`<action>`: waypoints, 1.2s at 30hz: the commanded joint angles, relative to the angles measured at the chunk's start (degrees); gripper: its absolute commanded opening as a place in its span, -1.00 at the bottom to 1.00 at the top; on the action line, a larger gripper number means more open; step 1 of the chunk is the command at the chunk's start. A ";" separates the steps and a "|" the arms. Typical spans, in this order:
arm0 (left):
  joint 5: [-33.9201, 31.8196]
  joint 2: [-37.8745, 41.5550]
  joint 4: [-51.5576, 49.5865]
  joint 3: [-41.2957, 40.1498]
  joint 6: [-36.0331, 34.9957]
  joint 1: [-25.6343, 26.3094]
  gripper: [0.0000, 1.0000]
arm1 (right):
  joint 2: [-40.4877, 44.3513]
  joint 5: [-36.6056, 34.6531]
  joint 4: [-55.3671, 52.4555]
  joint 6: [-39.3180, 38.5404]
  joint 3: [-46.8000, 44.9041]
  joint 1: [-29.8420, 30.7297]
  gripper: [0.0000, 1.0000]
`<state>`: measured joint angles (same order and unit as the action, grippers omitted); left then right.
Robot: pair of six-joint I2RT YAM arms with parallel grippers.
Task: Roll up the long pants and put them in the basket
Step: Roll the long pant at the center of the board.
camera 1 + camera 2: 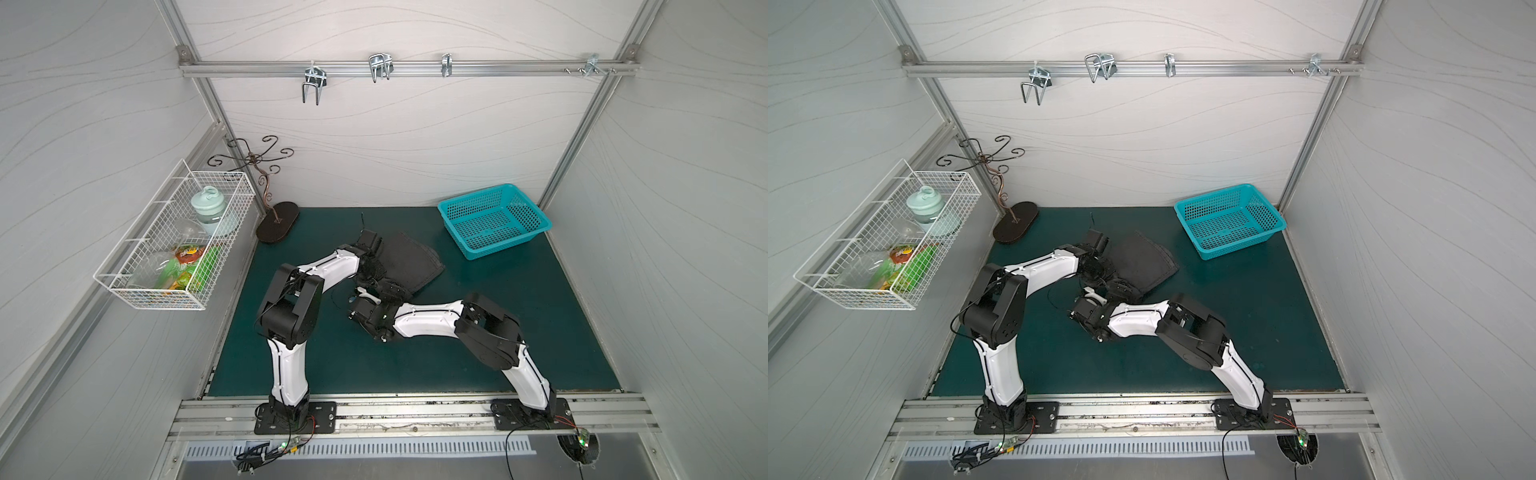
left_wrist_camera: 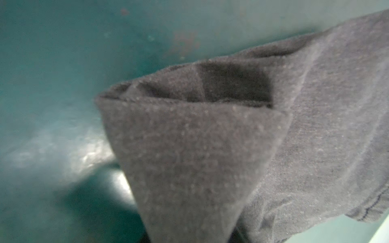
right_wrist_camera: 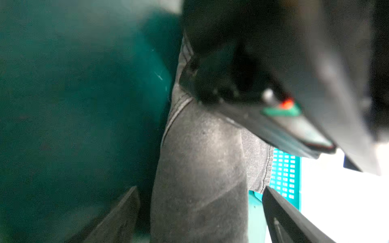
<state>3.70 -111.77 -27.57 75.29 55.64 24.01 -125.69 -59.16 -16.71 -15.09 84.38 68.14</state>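
Right gripper (image 3: 200, 189) spread wide, straddling a bunched fold of the long pants (image 1: 411, 257) at mid-frame | left gripper (image 1: 375, 269) just beyond, clamped on that cloth | advisable: close low on fold, hold cloth taut, turn evenly | teal basket (image 1: 494, 220) upper right, well apart; only close-set wrists in the way

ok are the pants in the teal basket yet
No, the long pants lie on the green mat, apart from the teal basket.
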 commanded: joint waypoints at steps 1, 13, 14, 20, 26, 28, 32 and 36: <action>0.59 -4.07 -5.84 -2.60 -0.97 0.25 -1.00 | -5.11 -1.24 -4.80 0.45 -1.08 -3.48 0.87; 0.52 -4.45 -5.78 -2.26 -0.62 0.23 -1.00 | -8.68 -8.78 -13.98 11.22 2.50 -5.39 0.35; 0.58 -4.59 -5.82 -2.25 -0.55 0.20 -1.00 | -9.02 -9.45 -15.75 12.82 2.99 -5.51 0.32; 0.73 -4.89 -5.74 -1.99 -0.44 0.24 -1.00 | -9.93 -11.77 -20.16 17.78 4.06 -6.21 -0.06; 0.63 -4.81 -6.00 -1.79 -0.53 0.24 -1.00 | -10.53 -11.96 -22.42 18.97 4.96 -7.65 -0.29; 0.67 -4.85 -6.09 -1.81 -0.53 0.25 -1.00 | -10.37 -11.48 -22.56 19.02 4.98 -8.01 -0.39; 0.57 -4.52 -6.37 -2.40 -0.53 0.25 -1.00 | -9.86 -9.92 -22.85 18.70 5.00 -8.54 -0.64; -0.19 -3.58 -7.39 -3.04 -0.91 0.18 -1.00 | -9.12 -8.38 -23.03 18.28 4.57 -9.22 -0.93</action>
<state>6.92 -114.39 -18.09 75.40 55.48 25.28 -132.90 -69.01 -29.41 0.54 91.46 66.81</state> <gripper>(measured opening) 0.236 0.272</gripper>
